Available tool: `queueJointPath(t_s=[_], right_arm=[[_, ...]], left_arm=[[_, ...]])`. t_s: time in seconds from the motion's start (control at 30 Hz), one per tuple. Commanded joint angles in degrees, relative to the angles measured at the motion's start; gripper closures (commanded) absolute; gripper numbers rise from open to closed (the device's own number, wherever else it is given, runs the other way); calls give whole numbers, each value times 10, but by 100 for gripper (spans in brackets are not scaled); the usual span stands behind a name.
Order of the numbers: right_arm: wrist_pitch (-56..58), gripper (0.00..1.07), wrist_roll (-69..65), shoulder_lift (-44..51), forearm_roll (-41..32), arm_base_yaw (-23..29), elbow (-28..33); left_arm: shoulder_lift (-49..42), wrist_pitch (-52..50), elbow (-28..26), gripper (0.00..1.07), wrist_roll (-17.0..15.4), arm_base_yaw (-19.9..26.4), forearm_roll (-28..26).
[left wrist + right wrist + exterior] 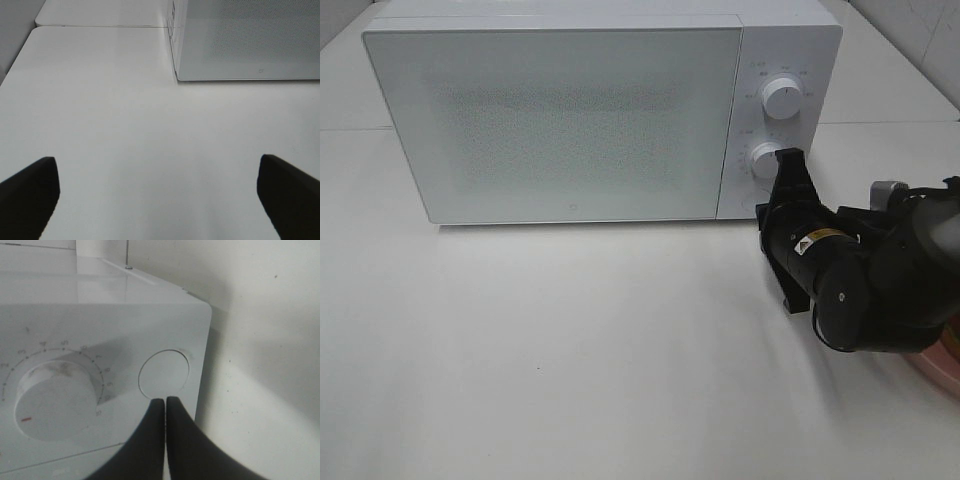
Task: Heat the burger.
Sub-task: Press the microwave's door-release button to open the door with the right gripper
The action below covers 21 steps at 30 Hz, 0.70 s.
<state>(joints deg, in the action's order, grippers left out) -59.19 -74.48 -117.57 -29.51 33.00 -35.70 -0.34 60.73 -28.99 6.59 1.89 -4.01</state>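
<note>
- For the right pincer (165,401): closed fully, black fingertips pressed together, gripping nothing.
- Tips set at the lower rim of the round button (164,374) on the control panel of the white microwave (570,120); cannot tell whether touching or only just short of it.
- Beside that button, on the same panel: the lower dial (765,160), and above it the upper dial (783,98).
- On the microwave's front: door (560,115) shut, speckled and frosted, nothing of the inside to be made out.
- For the left pincer (156,165): spread wide, holding nothing, both dark fingers (30,195) over bare white tabletop (570,350), with the microwave's front corner farther ahead.
- For the burger: partly in view at the right edge of the high view, on the pink plate beside the right arm, in neither pincer.
- At the right edge of the high view: a sliver of pink plate (945,365) on the tabletop, mostly hidden behind the right arm's black body, well apart from the closed tips.
</note>
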Motion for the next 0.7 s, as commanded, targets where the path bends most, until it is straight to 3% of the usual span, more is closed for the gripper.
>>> queueJointPath(t_s=[0.03, 0.3, 0.7], right_arm=[[6, 107, -3, -6, -11, -3, -15], [44, 107, 33, -18, -21, -19, -58], [69, 107, 39, -20, -21, -30, -72]], left_arm=[[-11, -8, 1, 5, -2, 1, -2], [-11, -8, 1, 5, -2, 1, -2], [-11, -8, 1, 5, -2, 1, -2]])
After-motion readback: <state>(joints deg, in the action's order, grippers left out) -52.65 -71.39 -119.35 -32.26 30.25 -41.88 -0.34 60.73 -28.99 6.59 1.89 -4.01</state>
